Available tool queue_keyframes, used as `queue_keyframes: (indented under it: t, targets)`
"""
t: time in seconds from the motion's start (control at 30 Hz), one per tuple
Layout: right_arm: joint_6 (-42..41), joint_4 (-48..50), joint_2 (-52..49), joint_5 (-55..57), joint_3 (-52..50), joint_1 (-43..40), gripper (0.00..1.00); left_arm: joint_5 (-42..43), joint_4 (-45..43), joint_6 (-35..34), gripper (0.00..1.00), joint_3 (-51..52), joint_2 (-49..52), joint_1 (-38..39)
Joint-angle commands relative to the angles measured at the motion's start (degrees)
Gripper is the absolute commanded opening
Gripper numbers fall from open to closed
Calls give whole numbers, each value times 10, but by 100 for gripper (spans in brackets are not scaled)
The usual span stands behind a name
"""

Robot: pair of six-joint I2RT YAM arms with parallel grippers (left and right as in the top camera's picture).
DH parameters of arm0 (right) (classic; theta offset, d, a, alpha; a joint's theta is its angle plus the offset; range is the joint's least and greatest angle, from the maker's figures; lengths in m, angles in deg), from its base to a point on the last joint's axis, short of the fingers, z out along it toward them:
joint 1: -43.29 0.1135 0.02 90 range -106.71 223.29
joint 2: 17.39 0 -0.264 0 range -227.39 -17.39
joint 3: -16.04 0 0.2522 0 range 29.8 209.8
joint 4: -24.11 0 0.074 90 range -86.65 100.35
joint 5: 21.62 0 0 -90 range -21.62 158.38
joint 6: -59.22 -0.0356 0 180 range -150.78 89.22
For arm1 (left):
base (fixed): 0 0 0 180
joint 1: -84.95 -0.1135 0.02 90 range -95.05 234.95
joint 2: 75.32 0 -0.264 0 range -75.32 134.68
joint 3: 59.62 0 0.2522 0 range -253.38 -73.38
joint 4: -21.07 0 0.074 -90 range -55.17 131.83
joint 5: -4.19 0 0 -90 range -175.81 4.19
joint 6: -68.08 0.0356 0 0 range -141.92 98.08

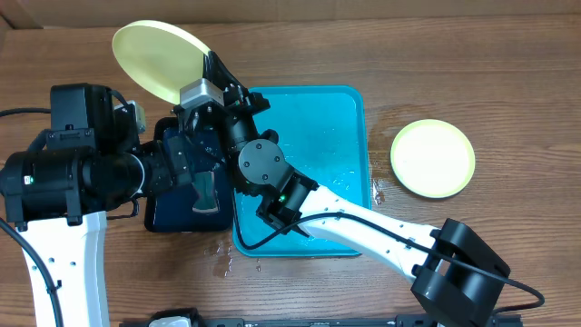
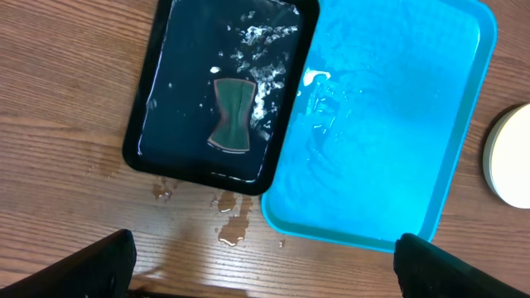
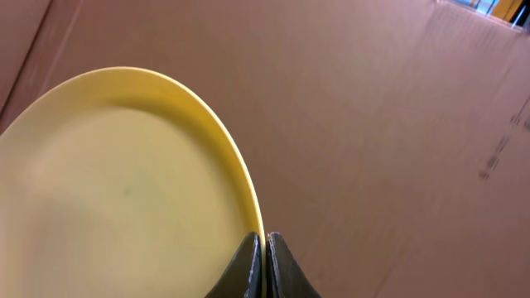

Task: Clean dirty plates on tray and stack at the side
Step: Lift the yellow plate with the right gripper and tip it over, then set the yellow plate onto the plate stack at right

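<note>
Brown wood table (image 1: 472,54), w/ wet spots (image 2: 232,225) on it just off one corner of the tray. Tray (image 1: 327,127) sits mid-table, turquoise, its floor wet and shiny. Black tray (image 2: 149,124) lies right up against the tray's left side; can't tell if they touch. Green sponge (image 2: 231,114) lies flat in the black tray, among water beads and suds.

R arm (image 1: 363,232) reaches across the tray from its lower-right side to past its top-left corner. R gripper (image 1: 211,65) has its jaws pressed together on the rim of a yellow plate (image 1: 156,59). The plate is held up off the table and tilted, up-left of the tray. In the wrist view the jaws pinch the rim edge-on. The plate's face is plain yellow w/ one tiny speck, brown cardboard (image 3: 397,124) behind it.

2nd plate (image 1: 432,158), yellow-green rim and pale centre, lies flat on the table right of the tray, apart from it.

L gripper (image 2: 265,248) has its jaws spread wide and holds nothing. It hangs above the black tray.
</note>
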Motion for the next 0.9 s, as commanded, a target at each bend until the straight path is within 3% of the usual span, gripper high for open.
queue_keyframes:
  t: [0.0, 0.07, 0.17, 0.27, 0.33, 0.6, 0.77, 0.87]
  targets:
    - [-76, -38, 12, 33, 11, -8, 4, -7, 0, -2, 100, -1, 1, 1]
    - [-161, -98, 12, 51, 10, -20, 4, -8, 0, -2, 100, -1, 1, 1]
    - [-379, -250, 12, 43, 10, -42, 4, -8, 0, -2, 100, -1, 1, 1]
    - [-591, -418, 12, -66, 10, -68, 4, -8, 0, -2, 100, -1, 1, 1]
    - [-677, -480, 11, -143, 9, -90, 4, -8, 0, -2, 100, -1, 1, 1]
    - [-791, -585, 49, -341, 9, -210, 4, -1, -25, -7, 100, -1, 1, 1]
    - [-795, -690, 108, -503, 9, -338, 4, -4, -25, -7, 100, -1, 1, 1]
    - [-788, -790, 128, -516, 9, -419, 4, -3, -32, -7, 100, -1, 1, 1]
